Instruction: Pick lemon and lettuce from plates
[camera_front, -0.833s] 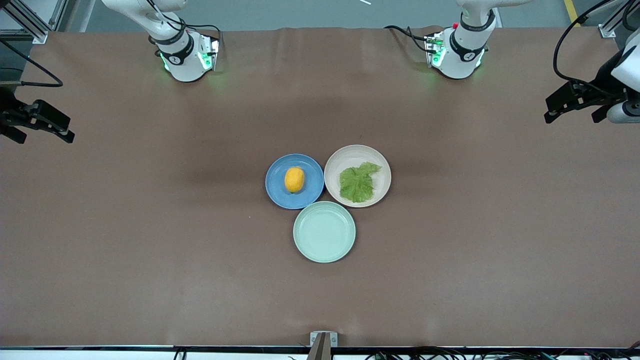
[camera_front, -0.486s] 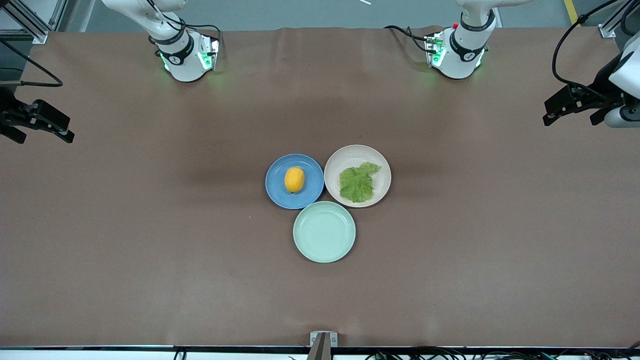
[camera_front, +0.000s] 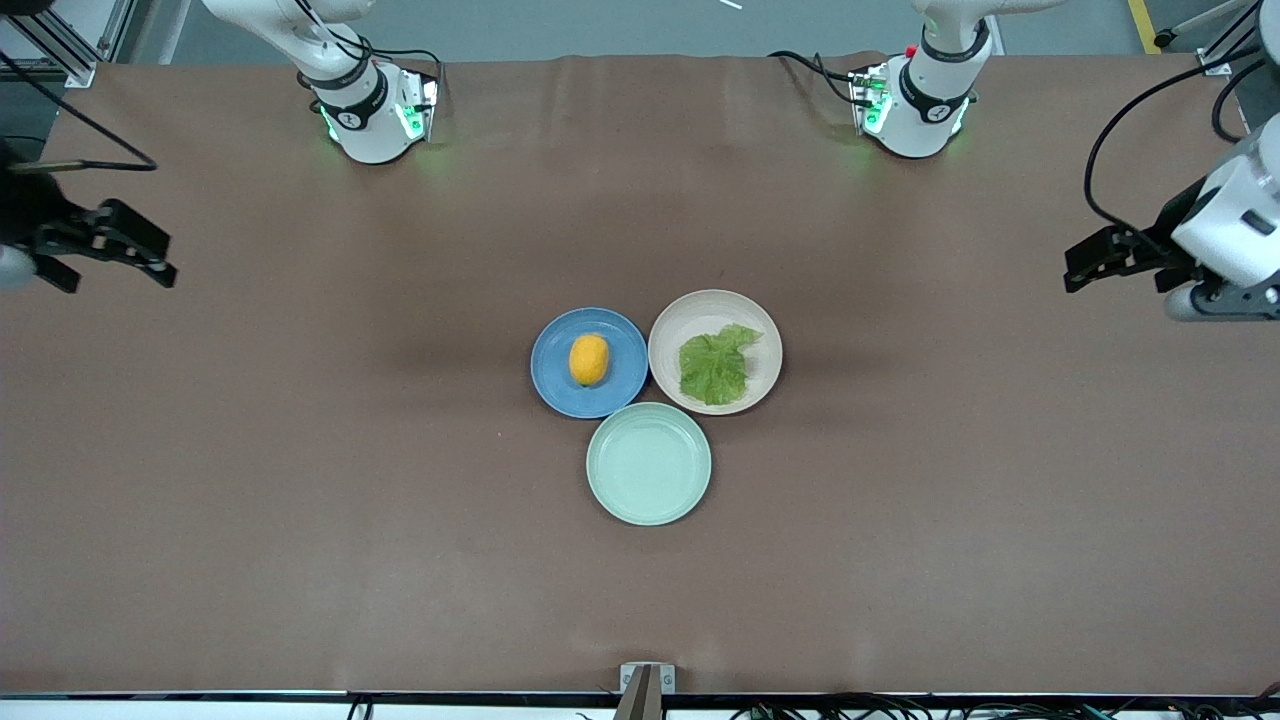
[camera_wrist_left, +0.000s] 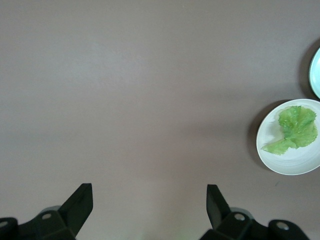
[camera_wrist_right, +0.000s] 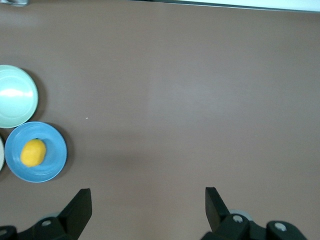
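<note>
The lemon (camera_front: 589, 359) lies on the blue plate (camera_front: 560, 385) in the middle of the table; both show in the right wrist view, lemon (camera_wrist_right: 33, 152) on plate (camera_wrist_right: 54, 156). The lettuce (camera_front: 716, 365) lies on the cream plate (camera_front: 700, 305) beside it, toward the left arm's end; the left wrist view shows the leaf (camera_wrist_left: 295, 129) on its plate (camera_wrist_left: 295, 162). My left gripper (camera_front: 1080, 268) is open and empty, up over bare table at the left arm's end. My right gripper (camera_front: 150, 258) is open and empty over bare table at the right arm's end.
A mint-green plate (camera_front: 649, 463) with nothing on it sits nearer the front camera, touching both other plates. It shows in the right wrist view (camera_wrist_right: 15, 95). The brown table cover (camera_front: 300, 450) spreads wide around the plates.
Both grippers have moved a little toward the middle of the table. The left one has also dropped lower in the front view. The plates, lemon and lettuce have not moved.
</note>
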